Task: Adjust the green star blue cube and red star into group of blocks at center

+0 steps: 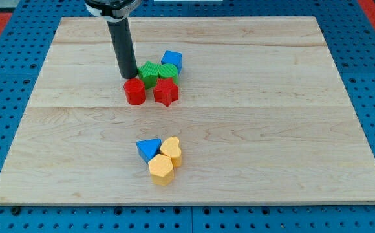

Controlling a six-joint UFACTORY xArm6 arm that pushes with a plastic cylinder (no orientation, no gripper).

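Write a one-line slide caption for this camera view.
My tip touches the upper cluster's left edge: red cylinder, green star, red star, blue cube.

Bright, even overhead light; sharp focus throughout. Soft short shadows under blocks near board (194, 175) centre. No glare, no visible blur.

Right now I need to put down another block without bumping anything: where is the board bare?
Bare: the board at the view's left, the whole right side, and the strip between the two clusters. Crowded: upper centre, where my tip stands beside the red cylinder, green star, red star and blue cube; and lower centre, around the blue triangle and yellow blocks.
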